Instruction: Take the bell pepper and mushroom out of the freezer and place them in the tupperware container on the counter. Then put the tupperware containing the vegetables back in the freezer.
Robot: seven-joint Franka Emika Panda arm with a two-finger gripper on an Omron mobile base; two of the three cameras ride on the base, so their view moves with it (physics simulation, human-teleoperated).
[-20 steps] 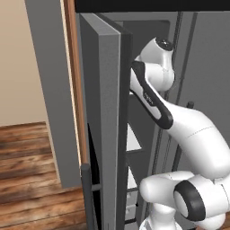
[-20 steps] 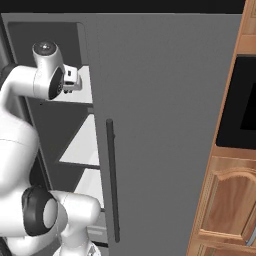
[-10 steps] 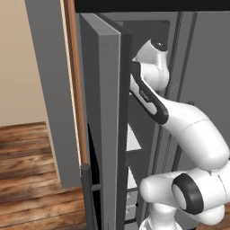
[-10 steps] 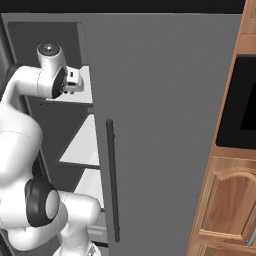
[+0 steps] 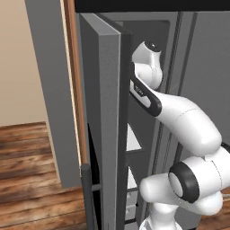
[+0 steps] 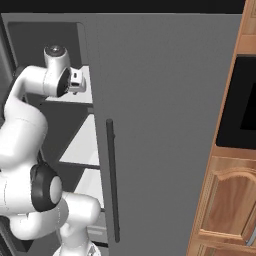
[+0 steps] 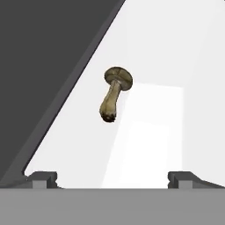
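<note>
White shelf (image 7: pixel 176 57) inside the open freezer (image 5: pixel 104 126), dark wall at upper left of the hand view. Nearest, at the bottom edge: gripper (image 7: pixel 112 178), spread wide, holding nothing. Beyond, centre frame: mushroom (image 7: pixel 114 93), lying on the shelf, cap away. Likely risk: rolling or slipping aside if pinched on the rounded cap. No labels or writing visible.
</note>
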